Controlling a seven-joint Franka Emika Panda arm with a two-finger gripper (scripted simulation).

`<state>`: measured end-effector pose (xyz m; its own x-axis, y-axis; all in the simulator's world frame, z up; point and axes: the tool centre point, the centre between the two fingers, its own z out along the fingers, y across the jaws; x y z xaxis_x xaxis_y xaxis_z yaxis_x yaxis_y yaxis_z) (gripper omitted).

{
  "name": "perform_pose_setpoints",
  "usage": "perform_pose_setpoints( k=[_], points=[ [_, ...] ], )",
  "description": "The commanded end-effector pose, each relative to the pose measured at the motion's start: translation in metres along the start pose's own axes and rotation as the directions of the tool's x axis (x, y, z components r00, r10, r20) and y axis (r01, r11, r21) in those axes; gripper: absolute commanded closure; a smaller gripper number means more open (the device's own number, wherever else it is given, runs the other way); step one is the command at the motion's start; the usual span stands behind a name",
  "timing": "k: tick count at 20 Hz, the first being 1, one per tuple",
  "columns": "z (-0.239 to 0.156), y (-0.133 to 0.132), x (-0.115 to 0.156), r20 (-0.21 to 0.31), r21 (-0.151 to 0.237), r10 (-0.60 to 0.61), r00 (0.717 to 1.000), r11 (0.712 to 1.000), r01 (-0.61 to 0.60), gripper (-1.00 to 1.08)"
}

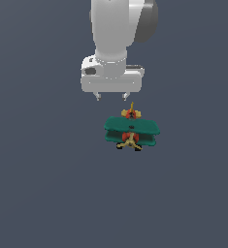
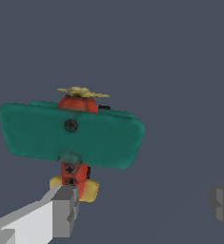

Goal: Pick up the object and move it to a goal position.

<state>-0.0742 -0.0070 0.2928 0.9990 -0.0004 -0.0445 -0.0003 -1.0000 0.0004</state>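
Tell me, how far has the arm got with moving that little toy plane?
Barely started. The toy biplane sits on the floor, ungrasped. The gripper hangs open near it, fingers spread and touching nothing. Closing on the plane, lifting it and carrying it to the goal all remain; no goal marker shows.

Biplane (image 1: 131, 131) sat alone on bench (image 1: 38, 193), upright on wheels. Gripper (image 1: 111, 97) hung above and behind it, offset toward exterior view's left, not touching. In wrist view, biplane (image 2: 70, 136) lay beyond one finger (image 2: 61, 209), outside gap between fingers.
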Motion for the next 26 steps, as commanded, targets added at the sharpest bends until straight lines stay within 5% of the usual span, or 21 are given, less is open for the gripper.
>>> perform_pose_setpoints(
  k=[1, 26],
  points=[
    [0.0, 0.0, 0.0, 0.0, 0.0, 0.0, 1.0, 1.0, 0.0, -0.2],
    [0.01, 0.017, 0.004, 0.023, -0.004, 0.011, 1.0, 1.0, -0.011, -0.2]
  ],
)
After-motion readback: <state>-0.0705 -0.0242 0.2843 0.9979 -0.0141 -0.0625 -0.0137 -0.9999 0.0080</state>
